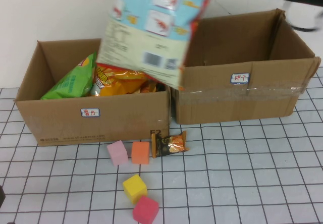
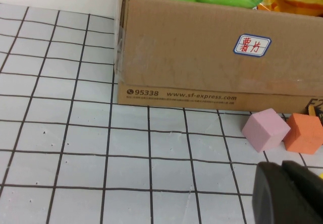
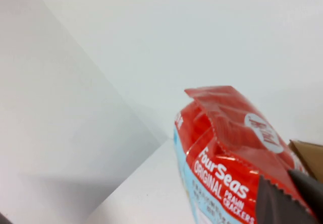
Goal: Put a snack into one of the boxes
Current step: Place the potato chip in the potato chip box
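While the two brown cardboard boxes are sitting side by side with flaps open to take snacks from above, the left box [image 1: 101, 118] is already holding a green chip bag [image 1: 70, 82] and an orange snack bag [image 1: 123, 80]; the right box [image 1: 242, 103] is showing only bare inside walls. Each is wearing a small handwritten label [image 1: 90, 112] on its front, presumably sorting snacks by kind.

A large FourSeas prawn cracker bag [image 1: 151, 27] is hanging high at twelve o'clock, tilted over the seam between the boxes, probably being carried toward one of them. The right gripper [image 3: 298, 199], seen only in its wrist view, is pinching the bag's crimped red edge with narrow jaws.

The left gripper [image 2: 290, 193] is sitting closed and empty low over the gridded table [image 1: 242, 173], at about seven o'clock, apparently parked.

Four foam cubes, pink [image 1: 117, 152], orange [image 1: 141, 153], yellow [image 1: 135, 187] and magenta [image 1: 146, 210], and a small dark snack packet [image 1: 170, 144] are lying around six o'clock.
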Robot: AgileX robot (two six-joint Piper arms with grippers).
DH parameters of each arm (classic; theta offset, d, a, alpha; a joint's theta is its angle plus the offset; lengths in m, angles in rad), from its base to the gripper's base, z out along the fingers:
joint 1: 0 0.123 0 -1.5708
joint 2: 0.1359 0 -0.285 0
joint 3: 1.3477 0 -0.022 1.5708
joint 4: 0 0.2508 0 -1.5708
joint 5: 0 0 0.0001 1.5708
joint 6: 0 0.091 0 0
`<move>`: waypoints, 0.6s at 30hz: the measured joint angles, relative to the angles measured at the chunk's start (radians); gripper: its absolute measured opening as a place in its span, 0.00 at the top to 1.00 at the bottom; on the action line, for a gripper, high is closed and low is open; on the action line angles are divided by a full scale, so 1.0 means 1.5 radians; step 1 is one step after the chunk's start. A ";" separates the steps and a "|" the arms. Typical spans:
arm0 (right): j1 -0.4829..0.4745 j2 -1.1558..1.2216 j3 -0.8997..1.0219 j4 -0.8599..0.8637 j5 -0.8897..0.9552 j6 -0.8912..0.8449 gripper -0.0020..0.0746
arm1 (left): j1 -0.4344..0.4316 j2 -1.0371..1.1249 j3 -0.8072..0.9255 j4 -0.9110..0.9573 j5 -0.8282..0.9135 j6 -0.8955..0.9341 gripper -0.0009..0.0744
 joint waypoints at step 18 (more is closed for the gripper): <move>0.082 0.352 -0.341 0.002 -0.122 0.119 0.91 | 0.000 0.000 0.000 -0.002 0.001 0.000 0.99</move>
